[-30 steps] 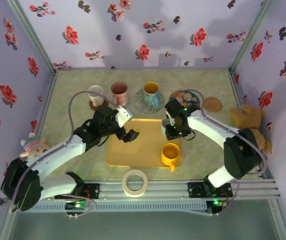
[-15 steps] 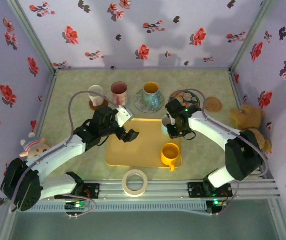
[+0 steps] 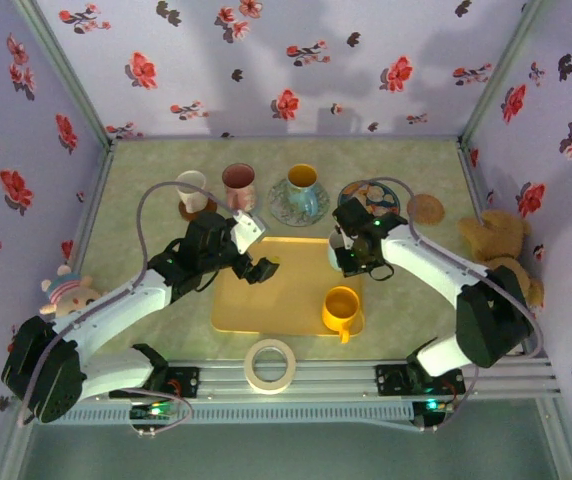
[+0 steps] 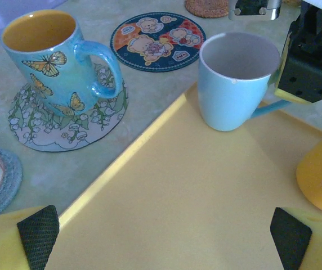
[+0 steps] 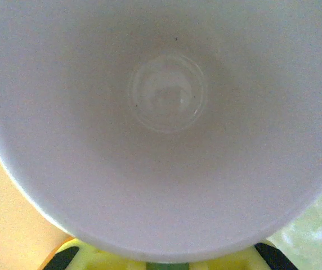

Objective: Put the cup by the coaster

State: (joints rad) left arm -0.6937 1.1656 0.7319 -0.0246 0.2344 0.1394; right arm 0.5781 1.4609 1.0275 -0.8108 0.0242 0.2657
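Observation:
A light blue cup point(image 4: 237, 84) with a white inside point(image 5: 161, 112) stands at the far right corner of the yellow tray point(image 3: 276, 295). My right gripper point(image 3: 351, 258) is shut on its handle; its yellow fingers point(image 5: 93, 260) peek out under the cup's rim. Just behind the cup lies a round bear-print coaster point(image 3: 369, 195) point(image 4: 158, 40), bare. To the right of that one a cork coaster point(image 3: 426, 208) is bare too. Over the tray's left part my left gripper point(image 3: 256, 258) point(image 4: 166, 230) stands open with nothing between its pads.
An orange cup point(image 3: 341, 308) sits on the tray's near right. A butterfly mug point(image 3: 301, 190) on a floral mat, a pink cup point(image 3: 238, 183) and a white cup point(image 3: 192, 188) line the back. A tape roll point(image 3: 270, 364) lies in front. Plush toys point(image 3: 501, 245) sit against the walls.
My right gripper has closed on the blue cup's handle and shifted slightly toward the back with it. The left arm has not moved.

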